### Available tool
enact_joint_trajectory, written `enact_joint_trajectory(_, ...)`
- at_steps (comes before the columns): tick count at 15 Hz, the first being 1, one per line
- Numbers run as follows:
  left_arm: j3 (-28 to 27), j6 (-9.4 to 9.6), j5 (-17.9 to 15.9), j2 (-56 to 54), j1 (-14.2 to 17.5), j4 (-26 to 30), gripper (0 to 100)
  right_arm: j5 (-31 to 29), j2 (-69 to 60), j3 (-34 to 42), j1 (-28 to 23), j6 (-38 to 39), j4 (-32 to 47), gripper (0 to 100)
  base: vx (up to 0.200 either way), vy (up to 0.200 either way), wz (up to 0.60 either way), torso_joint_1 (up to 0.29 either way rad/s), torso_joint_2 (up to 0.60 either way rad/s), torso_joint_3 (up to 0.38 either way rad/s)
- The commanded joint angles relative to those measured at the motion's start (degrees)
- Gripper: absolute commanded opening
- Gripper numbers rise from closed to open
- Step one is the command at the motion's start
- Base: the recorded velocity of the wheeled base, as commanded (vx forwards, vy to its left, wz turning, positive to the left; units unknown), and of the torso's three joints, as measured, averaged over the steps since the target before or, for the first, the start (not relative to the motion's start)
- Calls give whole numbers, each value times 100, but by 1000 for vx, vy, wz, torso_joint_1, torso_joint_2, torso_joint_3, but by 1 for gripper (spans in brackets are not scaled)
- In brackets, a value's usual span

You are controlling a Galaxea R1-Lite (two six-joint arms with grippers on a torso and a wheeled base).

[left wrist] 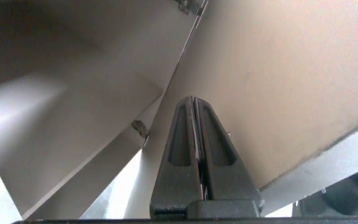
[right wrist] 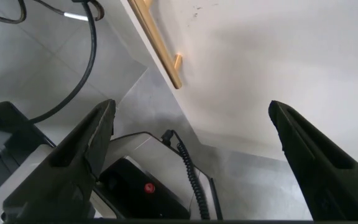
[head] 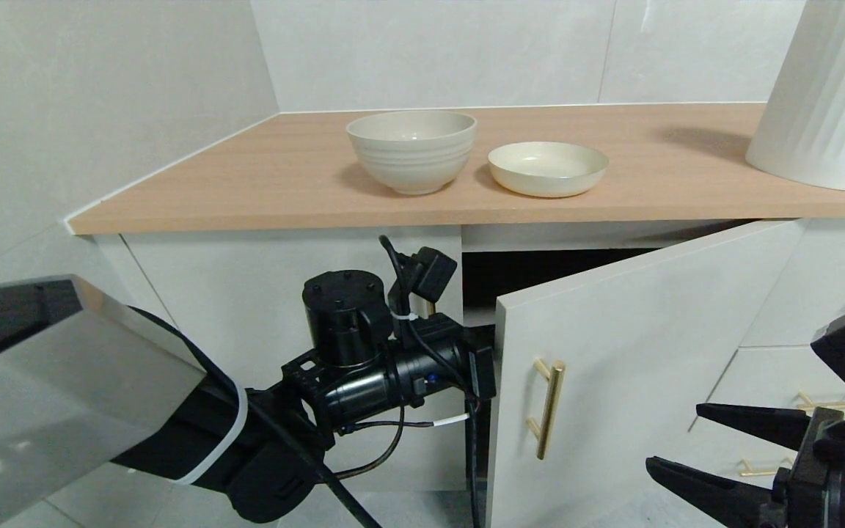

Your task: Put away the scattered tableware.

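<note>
Wood countertop point(head: 261, 183): deep bowl point(head: 411, 150), shallow dish point(head: 547, 168) beside, ribbed vase point(head: 829, 95) far right.

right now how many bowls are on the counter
2. A deep ribbed bowl sits on the wooden counter, left of a shallow bowl close beside it. Others may be hidden inside the open cabinet below.

You see a matt wood-grain countertop point(head: 246, 183), a glossy ribbed cream bowl point(head: 411, 150), a glossy shallow cream dish point(head: 547, 169), a shiny gold metal handle point(head: 550, 407).

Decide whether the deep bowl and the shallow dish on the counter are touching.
Apart. The head view shows a strip of countertop between the deep bowl and the shallow dish.
</note>
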Motion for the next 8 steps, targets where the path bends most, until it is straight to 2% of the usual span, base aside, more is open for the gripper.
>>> enact_joint_trajectory(1,19,-4,-3,-26,1,0,0,1,25,14,3,1,-4,100,-200,0,0,2,2,2)
enact_joint_trajectory(5,11,-4,-3,-9,-8,-9,0,1,43,23,3,1,-4,100,-200,0,0,4,1,0)
enact_joint_trajectory(8,-7,-4,-3,35,-16,-27,0,1,43,49,3,1,-4,100,0,0,0,0,0,0)
